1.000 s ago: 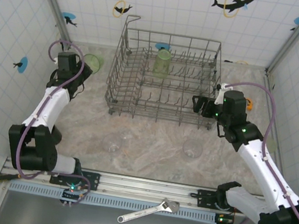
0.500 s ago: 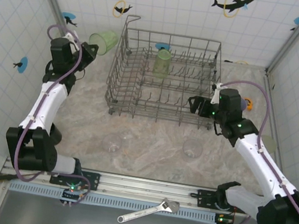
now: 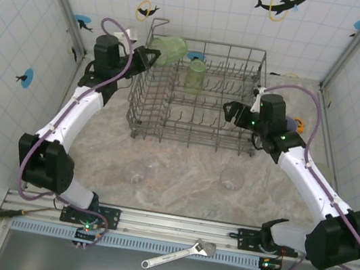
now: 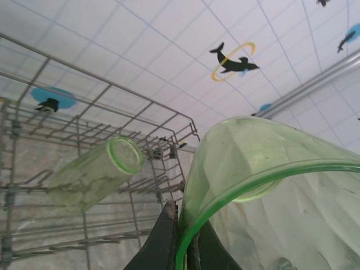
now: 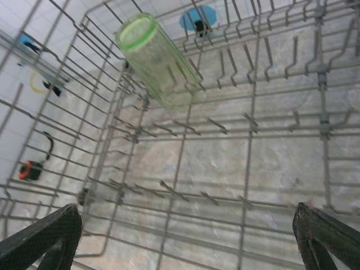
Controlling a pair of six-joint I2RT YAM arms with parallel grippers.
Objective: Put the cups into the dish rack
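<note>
Marbled tabletop [image 3: 181,173]: left gripper [image 3: 152,54], clamped on a green tumbler [image 3: 170,47], holds it tilted above the dish rack [image 3: 137,104], far-left corner; right gripper [image 3: 228,110] gapes.

The left claw [image 3: 153,54] is at the far left corner of the rack [image 3: 143,102], with the held cup [image 3: 170,46] between its fingers, over the rim. Right of that claw, in the rack's far part, sits the racked cup [image 3: 195,76]. The right claw [image 3: 228,110] hangs over the rack's right half, and the racked cup lies ahead of it, leftward. Nearer than both claws, on the table [image 3: 96,142], stand the near-left cup [image 3: 136,171] and the near-right cup [image 3: 231,179], apart. Nearer still lies a wrench [image 3: 178,254].
</note>
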